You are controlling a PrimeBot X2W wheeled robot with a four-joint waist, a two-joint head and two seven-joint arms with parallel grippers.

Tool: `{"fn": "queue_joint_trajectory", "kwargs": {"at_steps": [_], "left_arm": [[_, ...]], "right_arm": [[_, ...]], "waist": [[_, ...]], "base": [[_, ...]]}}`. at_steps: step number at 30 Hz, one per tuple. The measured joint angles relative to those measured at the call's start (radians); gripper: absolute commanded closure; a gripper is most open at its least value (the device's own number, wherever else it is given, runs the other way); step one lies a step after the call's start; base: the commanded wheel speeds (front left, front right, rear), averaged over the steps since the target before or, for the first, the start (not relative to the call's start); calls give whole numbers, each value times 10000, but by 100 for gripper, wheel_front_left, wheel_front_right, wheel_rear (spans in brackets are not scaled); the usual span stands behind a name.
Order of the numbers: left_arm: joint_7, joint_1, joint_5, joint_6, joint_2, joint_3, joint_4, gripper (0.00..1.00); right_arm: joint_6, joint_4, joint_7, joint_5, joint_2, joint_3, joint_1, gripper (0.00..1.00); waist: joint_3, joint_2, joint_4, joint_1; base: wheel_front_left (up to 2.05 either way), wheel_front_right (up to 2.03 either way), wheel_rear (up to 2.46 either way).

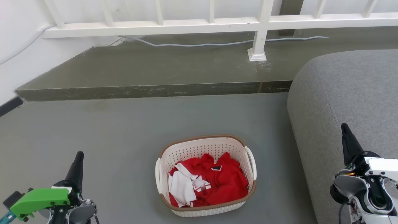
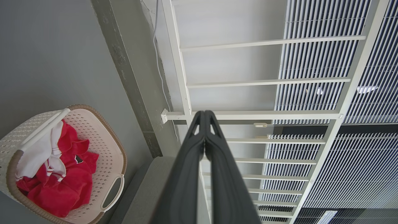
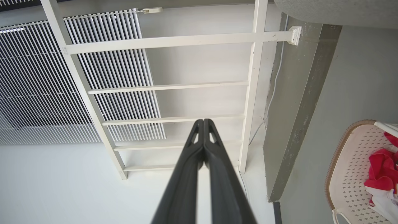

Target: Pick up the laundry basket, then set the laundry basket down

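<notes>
The laundry basket (image 1: 207,146) is a cream perforated tub with a brown woven-look rim and white loop handles, standing on the grey floor at lower centre of the head view. Red and white clothes lie inside it. It also appears at the lower left of the left wrist view (image 2: 108,146) and at the right edge of the right wrist view (image 3: 348,174). My left gripper (image 1: 79,154) is shut, well to the basket's left with nothing in it (image 2: 204,112). My right gripper (image 1: 344,126) is shut and holds nothing, off to the basket's right over the sofa (image 3: 203,120).
A grey sofa (image 1: 351,99) fills the right side, close to the basket. Beyond the basket a raised concrete step (image 1: 149,90) crosses the floor, carrying a white railing (image 1: 217,23) and a loose cable (image 1: 199,44). A white wall (image 1: 18,46) stands at the left.
</notes>
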Motion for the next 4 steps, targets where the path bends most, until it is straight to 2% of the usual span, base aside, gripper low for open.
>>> {"fn": "queue_joint_trajectory", "kwargs": {"at_steps": [4], "left_arm": [[0,0,2,0,-2,8,0,100]], "right_arm": [[0,-2,0,-2,2,-6,0,100]], "waist": [[0,0,0,0]], "base": [[0,0,0]]}}
